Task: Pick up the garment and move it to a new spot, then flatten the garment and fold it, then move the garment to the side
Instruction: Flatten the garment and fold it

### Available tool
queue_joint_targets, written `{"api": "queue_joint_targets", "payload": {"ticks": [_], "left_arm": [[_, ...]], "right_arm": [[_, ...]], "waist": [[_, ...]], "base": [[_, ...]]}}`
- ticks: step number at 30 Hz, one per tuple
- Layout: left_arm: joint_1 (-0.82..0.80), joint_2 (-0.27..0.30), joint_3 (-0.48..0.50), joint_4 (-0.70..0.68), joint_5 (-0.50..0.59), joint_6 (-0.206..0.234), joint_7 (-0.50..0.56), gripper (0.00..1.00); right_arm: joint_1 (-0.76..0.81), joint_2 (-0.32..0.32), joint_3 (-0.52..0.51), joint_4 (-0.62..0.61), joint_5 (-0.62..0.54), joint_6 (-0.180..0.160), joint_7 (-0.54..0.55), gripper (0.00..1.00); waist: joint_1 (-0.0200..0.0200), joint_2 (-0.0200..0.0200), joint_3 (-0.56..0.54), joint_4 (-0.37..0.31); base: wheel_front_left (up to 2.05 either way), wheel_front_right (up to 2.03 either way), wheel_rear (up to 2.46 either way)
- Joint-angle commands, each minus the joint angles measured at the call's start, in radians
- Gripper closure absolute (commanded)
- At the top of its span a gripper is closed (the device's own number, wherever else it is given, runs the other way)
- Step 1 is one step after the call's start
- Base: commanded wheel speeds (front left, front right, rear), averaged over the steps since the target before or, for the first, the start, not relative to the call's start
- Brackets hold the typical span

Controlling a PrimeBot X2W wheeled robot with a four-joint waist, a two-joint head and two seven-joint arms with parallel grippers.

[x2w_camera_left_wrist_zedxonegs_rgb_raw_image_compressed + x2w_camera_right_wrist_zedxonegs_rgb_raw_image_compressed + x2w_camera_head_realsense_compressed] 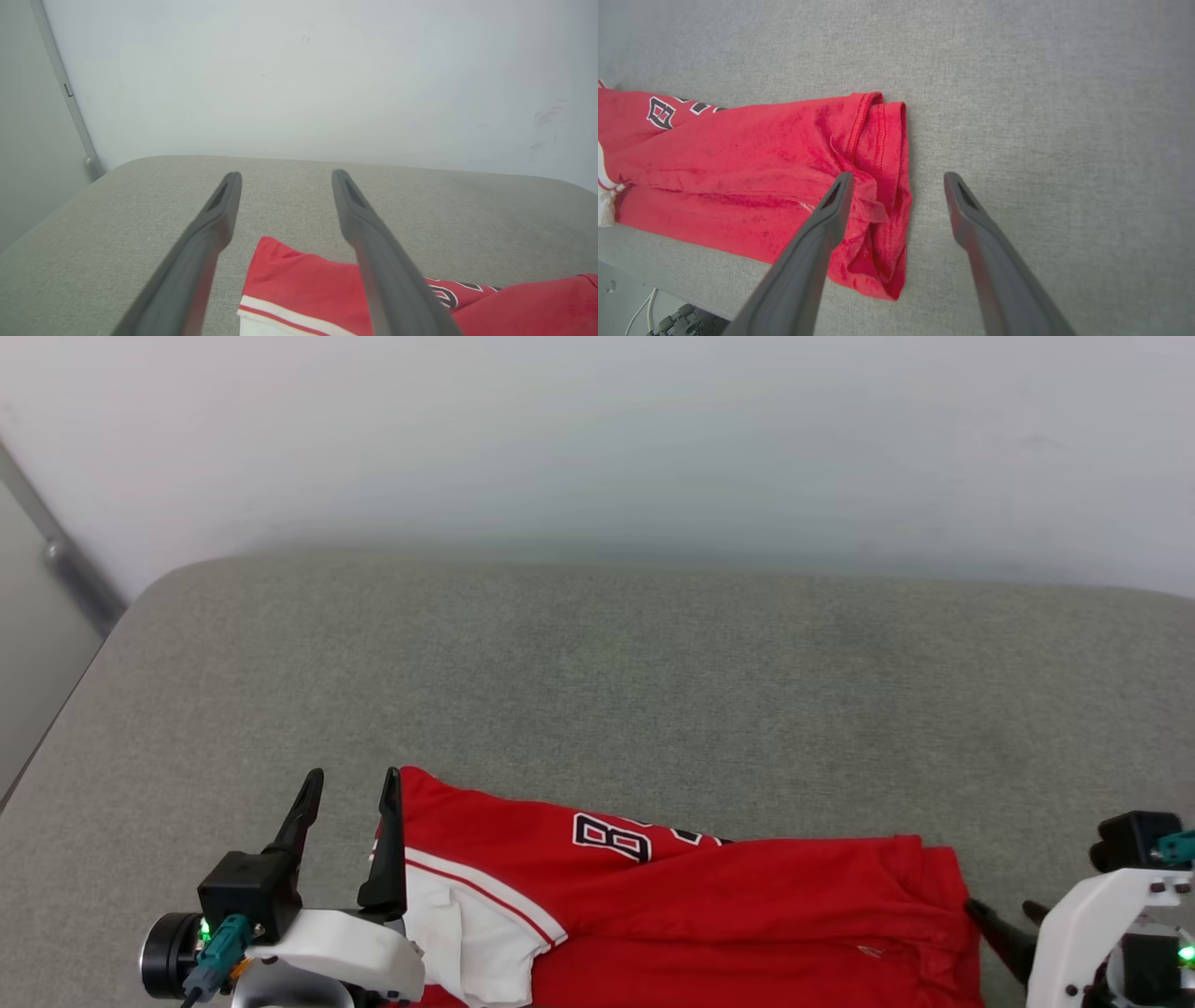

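head view shows the red jersey t-shirt (728, 915) lying folded lengthwise along the near edge of the grey fabric bench (597, 672), with its white sleeve (467, 933) at the left end. the white-and-black lettering (611, 837) reads "B"; a fold hides the next character. the left end effector (353, 782) stands open at the shoulder corner, gripping nothing. the right end effector (899, 177) is open by the hem, empty.

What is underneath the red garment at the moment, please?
The garment lies on the grey padded surface, which is visible around it. Its folded layers hide anything directly beneath.
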Motion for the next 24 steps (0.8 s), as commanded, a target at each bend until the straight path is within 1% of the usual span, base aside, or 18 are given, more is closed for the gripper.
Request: {"api": "queue_joint_targets", "payload": {"ticks": [1, 4, 9, 10, 15, 16, 17, 19, 24], "left_arm": [[0.014, 0.005, -0.003, -0.023, 0.012, 0.009, 0.006, 0.0], [0.001, 0.007, -0.01, -0.059, 0.024, 0.017, 0.013, 0.0], [-0.025, 0.003, -0.024, -0.088, 0.036, 0.02, 0.02, 0.0], [-0.025, 0.003, -0.024, -0.088, 0.036, 0.02, 0.02, 0.0], [-0.025, -0.005, -0.035, -0.086, 0.038, 0.022, 0.022, 0.0], [-0.023, -0.005, -0.036, -0.084, 0.037, 0.023, 0.023, 0.0], [-0.019, -0.006, -0.037, -0.081, 0.036, 0.023, 0.024, 0.0], [-0.009, -0.004, -0.039, -0.076, 0.034, 0.025, 0.026, 0.0], [0.014, 0.0, -0.046, -0.067, 0.025, 0.032, 0.04, 0.0]], "right_arm": [[-0.007, 0.016, 0.01, 0.017, -0.003, 0.0, 0.017, 0.0], [-0.038, 0.031, 0.02, 0.058, 0.009, 0.0, 0.027, 0.0], [-0.081, 0.05, 0.038, 0.175, 0.023, 0.0, 0.026, 0.0], [-0.081, 0.05, 0.038, 0.175, 0.023, 0.0, 0.026, 0.0], [-0.089, 0.075, 0.113, 0.301, 0.063, 0.0, 0.076, 0.0], [-0.09, 0.077, 0.13, 0.313, 0.071, 0.001, 0.08, 0.69], [-0.096, 0.08, 0.14, 0.319, 0.083, 0.001, 0.074, 1.0], [-0.112, 0.072, 0.158, 0.32, 0.097, 0.001, 0.062, 1.0], [-0.157, 0.016, 0.164, 0.305, 0.11, 0.001, 0.022, 1.0]], "waist": [[0.0001, 0.0, 0.019, 0.019], [0.0001, 0.0, 0.053, 0.038], [0.0001, 0.0, 0.095, 0.06], [0.0001, 0.0, 0.095, 0.06], [0.0001, 0.0, 0.101, 0.067], [0.0001, 0.0, 0.098, 0.067], [0.0001, 0.0, 0.093, 0.066], [0.0001, 0.0, 0.081, 0.06], [0.0001, 0.0, 0.041, 0.038]], "base": [[0.0, 0.0, 0.0], [0.0, 0.0, 0.0], [0.0, 0.0, 0.0], [0.0, 0.0, 0.0], [0.0, 0.0, 0.0], [0.0, 0.0, 0.0], [0.0, 0.0, 0.0], [0.0, 0.0, 0.0], [0.0, 0.0, 0.0]]}}
